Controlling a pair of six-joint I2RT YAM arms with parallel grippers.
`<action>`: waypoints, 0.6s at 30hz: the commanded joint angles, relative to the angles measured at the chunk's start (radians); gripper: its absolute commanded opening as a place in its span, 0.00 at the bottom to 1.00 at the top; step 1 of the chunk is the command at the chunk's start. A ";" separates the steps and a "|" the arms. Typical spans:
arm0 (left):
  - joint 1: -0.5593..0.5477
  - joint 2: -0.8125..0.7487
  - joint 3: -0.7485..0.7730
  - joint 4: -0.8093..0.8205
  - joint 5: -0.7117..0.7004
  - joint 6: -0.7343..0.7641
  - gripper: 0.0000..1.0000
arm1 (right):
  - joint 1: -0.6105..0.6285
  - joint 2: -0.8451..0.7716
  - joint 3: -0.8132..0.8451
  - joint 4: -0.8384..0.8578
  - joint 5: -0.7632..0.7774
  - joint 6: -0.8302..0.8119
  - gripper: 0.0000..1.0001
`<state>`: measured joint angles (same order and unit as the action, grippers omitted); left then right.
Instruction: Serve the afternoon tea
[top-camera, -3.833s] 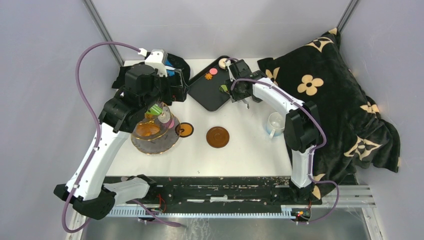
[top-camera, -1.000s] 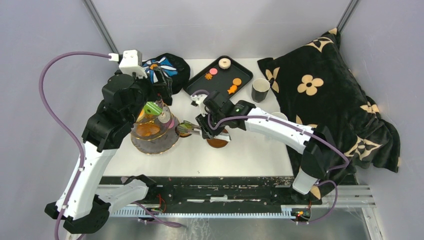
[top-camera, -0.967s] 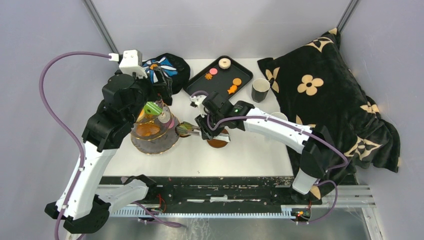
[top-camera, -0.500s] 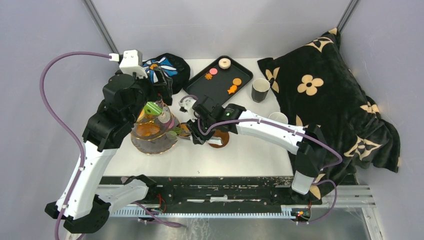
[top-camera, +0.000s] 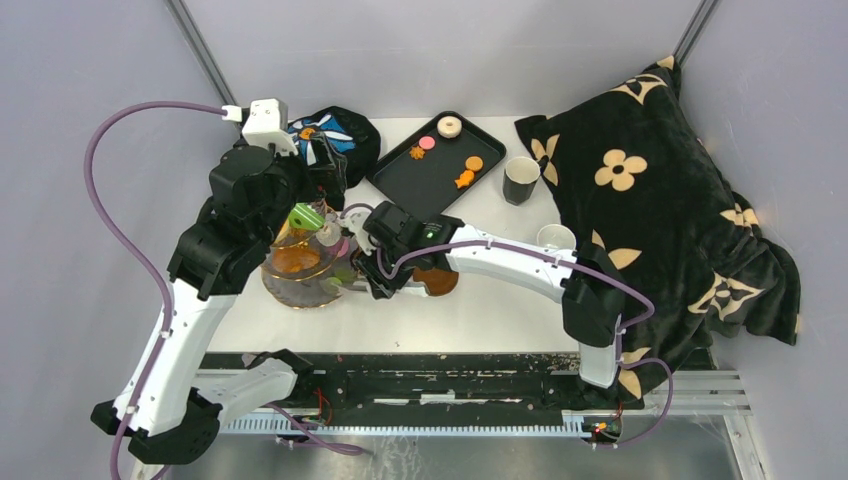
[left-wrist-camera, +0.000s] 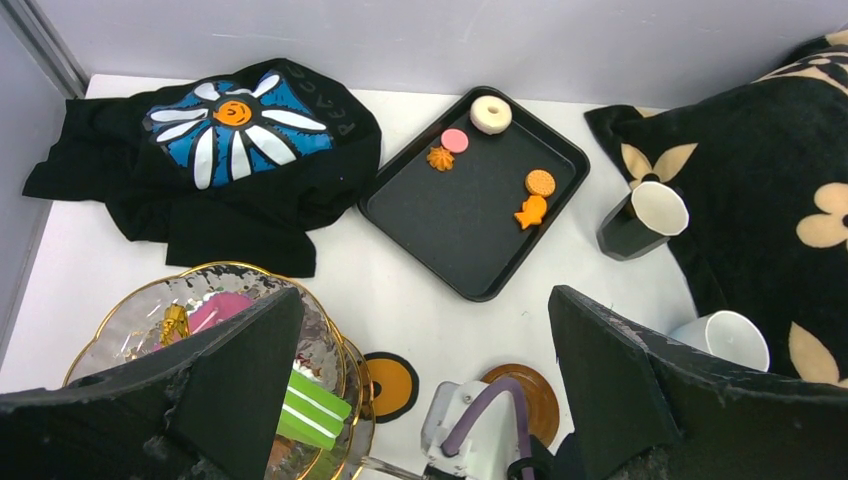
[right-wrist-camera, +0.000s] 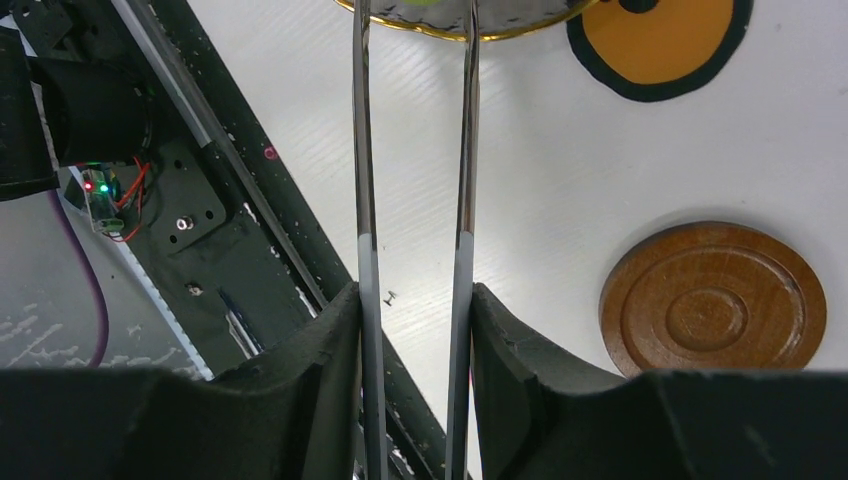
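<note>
The three-tier glass stand (top-camera: 300, 272) (left-wrist-camera: 130, 320) stands at the left, with a pink pastry (left-wrist-camera: 215, 310) and a green striped pastry (left-wrist-camera: 315, 405) on it. My left gripper (top-camera: 322, 180) (left-wrist-camera: 425, 310) hangs above it, open and holding nothing. My right gripper (top-camera: 378, 268) (right-wrist-camera: 412, 300) is shut on metal tongs (right-wrist-camera: 362, 150). Their tips reach the stand's gold rim (right-wrist-camera: 470, 25) with a small green pastry (top-camera: 345, 274) between them. More pastries lie on the black tray (top-camera: 425, 185) (left-wrist-camera: 460, 210). The dark cup (top-camera: 520, 180) and white mug (top-camera: 553, 237) stand to the right.
A brown saucer (right-wrist-camera: 715, 310) (left-wrist-camera: 530, 385) and an orange coaster with a black rim (right-wrist-camera: 660, 40) (left-wrist-camera: 392, 385) lie beside the stand. A black cloth with a blue-white flower (top-camera: 335, 135) is at the back left. A black flowered blanket (top-camera: 660, 200) fills the right side.
My right arm has swung left from over the brown saucer, carrying the tongs and the green pastry to the stand's edge. The left arm has hardly moved.
</note>
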<state>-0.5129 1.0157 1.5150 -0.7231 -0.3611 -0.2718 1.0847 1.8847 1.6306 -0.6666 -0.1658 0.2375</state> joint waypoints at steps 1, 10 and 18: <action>-0.001 0.003 0.000 0.049 0.006 -0.024 0.99 | 0.019 0.021 0.083 0.067 -0.031 -0.014 0.15; -0.001 0.014 0.006 0.050 -0.001 -0.018 0.99 | 0.038 0.116 0.181 0.056 -0.053 -0.032 0.15; -0.001 0.012 0.000 0.063 -0.015 -0.021 0.99 | 0.043 0.181 0.245 0.080 -0.066 -0.017 0.15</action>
<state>-0.5129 1.0294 1.5150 -0.7223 -0.3630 -0.2718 1.1191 2.0521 1.7977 -0.6514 -0.2104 0.2192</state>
